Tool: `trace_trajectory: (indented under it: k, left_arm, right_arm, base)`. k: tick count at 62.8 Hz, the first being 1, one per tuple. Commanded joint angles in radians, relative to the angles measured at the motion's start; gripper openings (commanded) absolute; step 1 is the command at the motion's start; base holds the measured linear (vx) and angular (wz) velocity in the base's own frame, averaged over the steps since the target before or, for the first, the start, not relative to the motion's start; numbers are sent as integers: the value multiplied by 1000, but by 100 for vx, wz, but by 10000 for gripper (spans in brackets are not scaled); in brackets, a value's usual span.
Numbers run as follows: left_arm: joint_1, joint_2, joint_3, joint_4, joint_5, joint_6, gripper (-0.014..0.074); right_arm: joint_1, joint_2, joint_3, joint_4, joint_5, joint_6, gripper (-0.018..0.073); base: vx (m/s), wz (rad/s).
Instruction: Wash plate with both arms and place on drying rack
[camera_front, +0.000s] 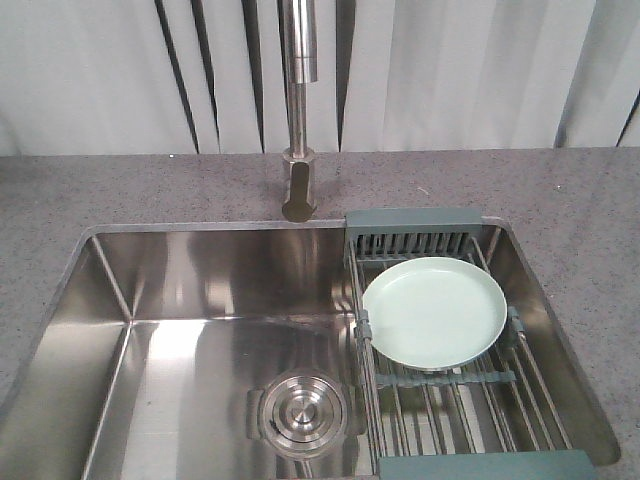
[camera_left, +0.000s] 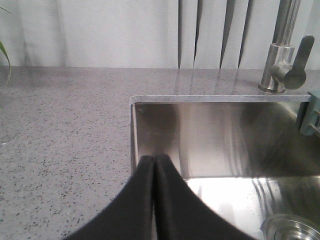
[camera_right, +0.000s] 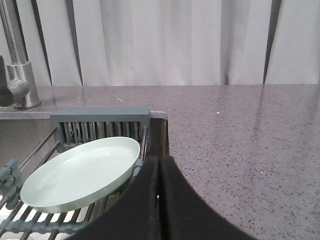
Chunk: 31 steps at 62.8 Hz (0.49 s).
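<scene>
Starting at the left, the left gripper (camera_left: 153, 161) had its black fingers pressed together on nothing, hanging over the near-left corner of the stainless sink (camera_left: 150, 107), with the grey speckled counter (camera_left: 60, 130) off to its left and the round drain (camera_left: 292, 227) ahead to its right. Further right stood the steel faucet (camera_front: 298, 110). The right gripper (camera_right: 159, 165) was likewise closed and empty, well short of and to the right of the mint-green plate (camera_right: 82, 172), which lay flat on the rods of the drying rack (camera_front: 455, 400) over the sink's right side.

Judging from this, the main risk lay in the approach to the plate: a careless sweep leftward by the right gripper could nudge the glossy plate and slide it along the smooth rods, possibly off the rack's edge into the basin. The left gripper sat well away and seemed little threat.
</scene>
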<state>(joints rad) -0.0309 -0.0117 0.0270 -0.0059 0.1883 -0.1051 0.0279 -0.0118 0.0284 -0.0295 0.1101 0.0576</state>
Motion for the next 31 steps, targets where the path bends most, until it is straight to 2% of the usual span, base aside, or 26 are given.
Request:
trace_trajectory:
  k: [1, 31]
  left_arm:
    - [3, -16, 15, -1, -78, -3, -5]
    - [3, -16, 15, -1, -78, -3, -5]
  right_arm:
    - [-3, -12, 18, -9, -81, 4, -9]
    - [-3, -12, 17, -7, -80, 3, -9]
  base:
    - [0, 0]
    - [0, 0]
